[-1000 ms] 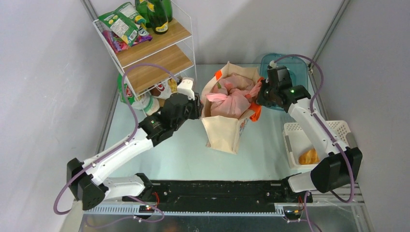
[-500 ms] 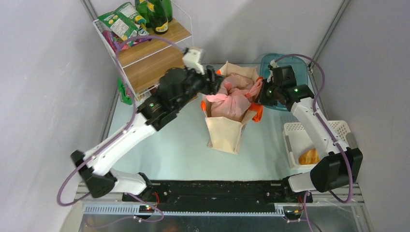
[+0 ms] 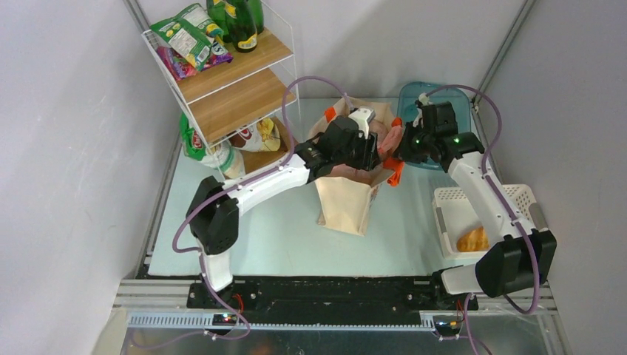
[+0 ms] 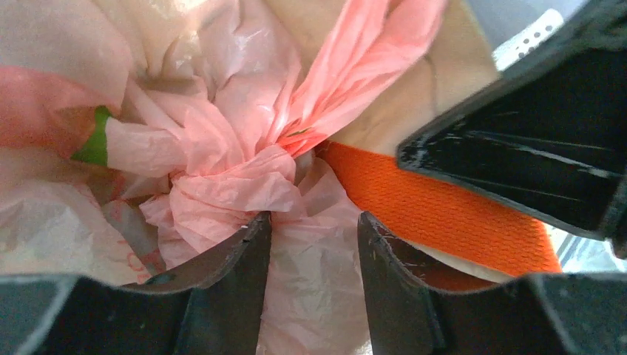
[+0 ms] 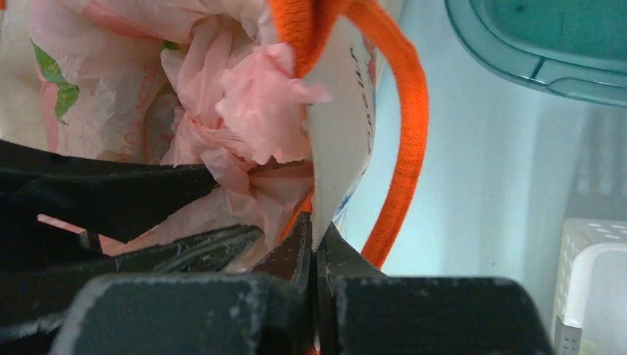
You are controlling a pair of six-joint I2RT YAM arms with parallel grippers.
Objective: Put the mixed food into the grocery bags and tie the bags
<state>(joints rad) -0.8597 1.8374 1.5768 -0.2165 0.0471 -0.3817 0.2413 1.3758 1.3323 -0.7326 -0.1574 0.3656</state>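
The beige tote [image 3: 344, 200] stands mid-table, and the pink plastic bag [image 4: 222, 118] sits inside it with its handles twisted into a knot [image 4: 236, 188]. My left gripper [image 3: 372, 150] hangs over the tote's mouth. In the left wrist view it [image 4: 314, 222] is open, its fingers either side of loose pink film just below the knot. My right gripper [image 5: 314, 240] is shut on the tote's right rim [image 5: 336, 133], next to the orange handle [image 5: 403, 148]. One golden bread roll [image 3: 472, 239] lies in the white basket. What is inside the pink bag is hidden.
A wire-and-wood shelf rack [image 3: 229, 74] at the back left carries green bottles [image 3: 240, 26] and snack bags, with more packets [image 3: 222, 151] at its foot. A teal tray [image 3: 444, 103] sits behind my right gripper. The white lattice basket [image 3: 510, 196] stands at the right edge.
My left arm swung across from the tote's left side to over its mouth, and its jaws opened. The right gripper kept its hold on the tote's rim.
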